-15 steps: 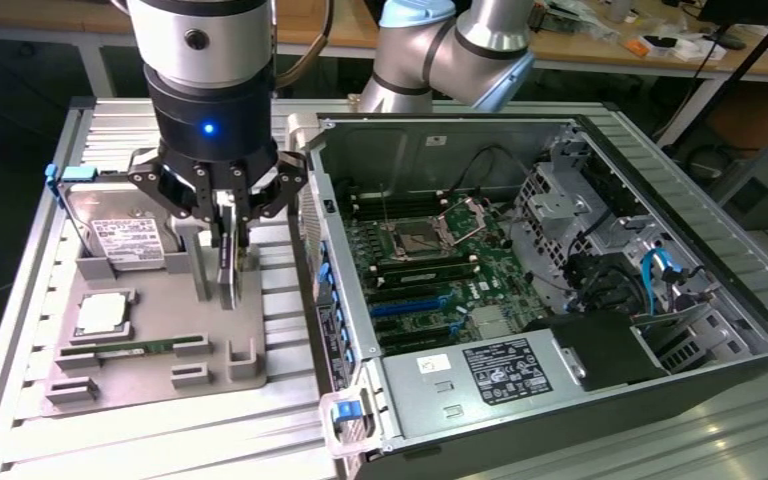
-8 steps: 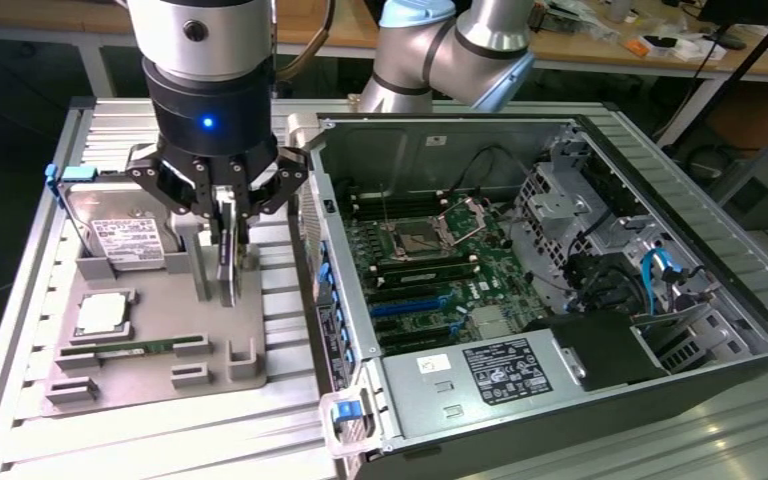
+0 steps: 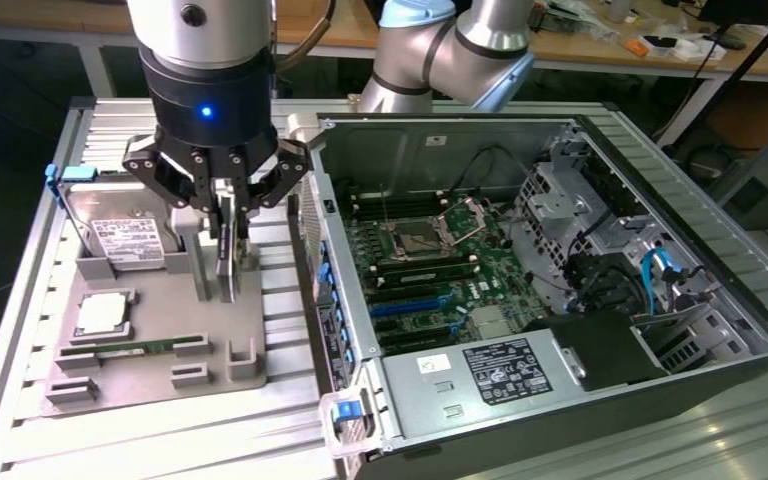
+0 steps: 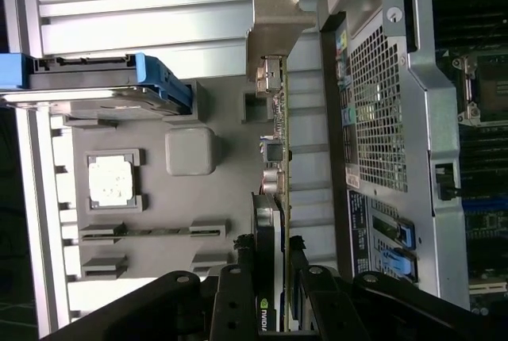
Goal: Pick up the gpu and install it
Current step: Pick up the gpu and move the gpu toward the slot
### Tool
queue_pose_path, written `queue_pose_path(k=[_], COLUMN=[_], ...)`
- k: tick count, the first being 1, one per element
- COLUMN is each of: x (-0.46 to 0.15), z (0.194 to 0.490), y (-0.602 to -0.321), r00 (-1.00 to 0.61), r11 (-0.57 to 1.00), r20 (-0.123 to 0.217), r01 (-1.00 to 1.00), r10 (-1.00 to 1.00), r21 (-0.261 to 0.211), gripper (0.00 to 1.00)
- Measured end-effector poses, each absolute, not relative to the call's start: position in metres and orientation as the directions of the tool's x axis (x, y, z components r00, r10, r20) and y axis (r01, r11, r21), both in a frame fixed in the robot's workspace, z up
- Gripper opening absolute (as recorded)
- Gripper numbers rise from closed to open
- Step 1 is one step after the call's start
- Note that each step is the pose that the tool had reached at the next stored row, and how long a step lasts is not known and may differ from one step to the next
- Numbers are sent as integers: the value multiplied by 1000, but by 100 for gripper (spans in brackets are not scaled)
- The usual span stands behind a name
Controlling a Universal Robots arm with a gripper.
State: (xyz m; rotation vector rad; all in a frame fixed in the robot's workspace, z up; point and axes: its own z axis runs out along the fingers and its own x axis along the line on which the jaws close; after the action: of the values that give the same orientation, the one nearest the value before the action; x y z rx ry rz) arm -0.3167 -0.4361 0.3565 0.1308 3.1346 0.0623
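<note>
Hand [image 4: 271, 260] clamped partway shut on the upright gpu [image 4: 276, 174], over the gray tray [image 3: 157, 290].

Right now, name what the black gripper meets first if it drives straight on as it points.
The thin black gpu card clamped in the gripper would press into the grey plastic holder tray; gap beneath unclear.

Even, soft indoor light with faint shadows
</note>
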Motion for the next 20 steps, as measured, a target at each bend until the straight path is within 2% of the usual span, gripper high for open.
queue_pose_path(k=[20], x=[-317], z=[362], y=[-436], r00=[-997], r11=[996], r20=[-2], r01=[83], r10=[83], r21=[34], gripper=[27])
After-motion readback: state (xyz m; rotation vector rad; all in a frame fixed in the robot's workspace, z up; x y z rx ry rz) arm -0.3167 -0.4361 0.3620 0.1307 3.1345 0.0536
